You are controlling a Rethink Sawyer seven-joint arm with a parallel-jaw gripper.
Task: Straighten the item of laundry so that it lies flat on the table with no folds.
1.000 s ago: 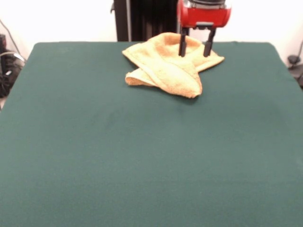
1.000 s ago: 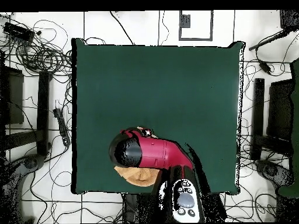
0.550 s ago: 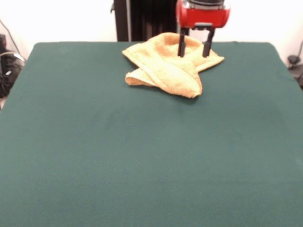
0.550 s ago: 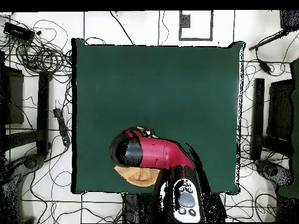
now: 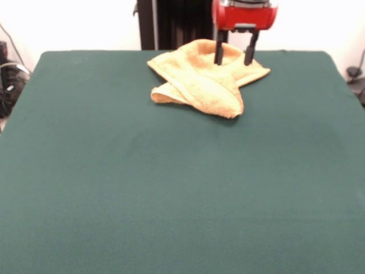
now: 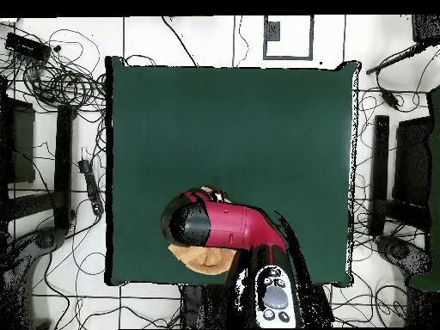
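One table [image 5: 171, 188], dark green cloth, fills nearly the whole front view; bare except for the laundry. Overhead shows the arm [image 6: 225, 225], red and black, reaching in over the table's robot-side edge and covering most of the towel from above.

Towel [image 5: 202, 77]: yellow-orange terry, sits at the table's far side in the front view, close to the far edge, a bit right of centre. It is bunched, not flat: one thick flap is folded over toward the near side with a rounded end, another layer curls under at the left, and a corner pokes out to the right. Overhead, only an orange sliver [image 6: 204, 259] shows below the arm, near the table's edge.

Progress, my read: nothing flattened yet; every fold remains. All of the unfolding is left.

Gripper [image 5: 234, 57]: hangs above the back part of the towel, fingers [image 5: 218, 52] spread apart, nothing between them. Tips look clear of the cloth or just at it, can't tell contact.

Room: lots of bare table toward the near side and both sides in the front view. Little margin behind the towel, so spreading away from that edge looks safer; dragging toward it risks cloth hanging off.
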